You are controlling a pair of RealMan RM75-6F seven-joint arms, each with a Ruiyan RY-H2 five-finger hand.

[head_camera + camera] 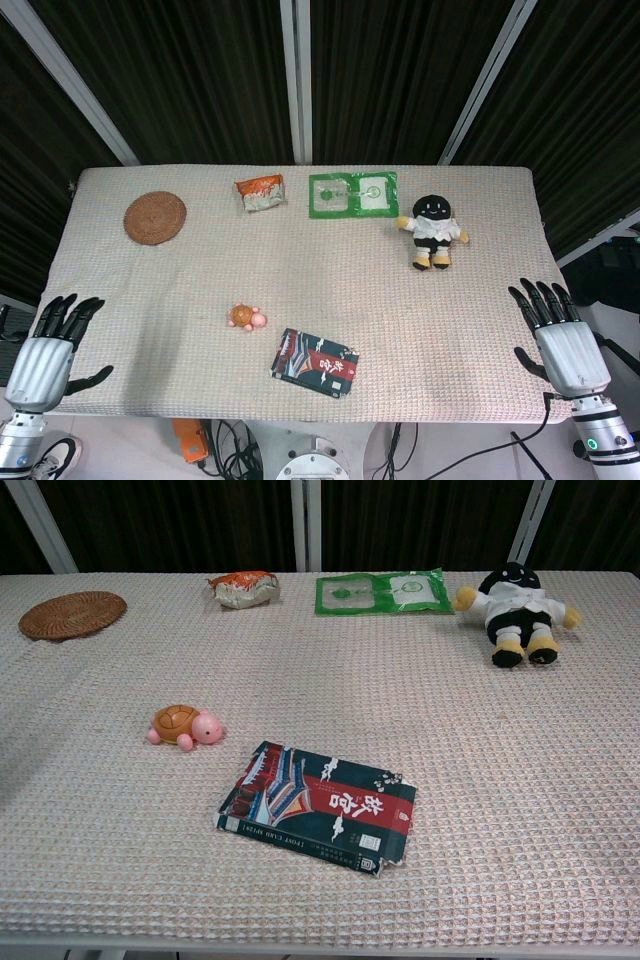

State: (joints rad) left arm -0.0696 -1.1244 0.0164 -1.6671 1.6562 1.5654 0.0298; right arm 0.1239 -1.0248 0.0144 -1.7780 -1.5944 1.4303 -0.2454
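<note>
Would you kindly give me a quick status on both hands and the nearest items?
Left hand and right hand open, holding nothing, at table edges. Toy turtle and dark packet nearest, untouched. Nothing between hands and them.

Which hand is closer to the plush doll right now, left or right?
Right. The right hand hovers open at the table's right edge, just below and outward of the plush doll. The left hand is at the opposite edge, across the whole table width.
</note>
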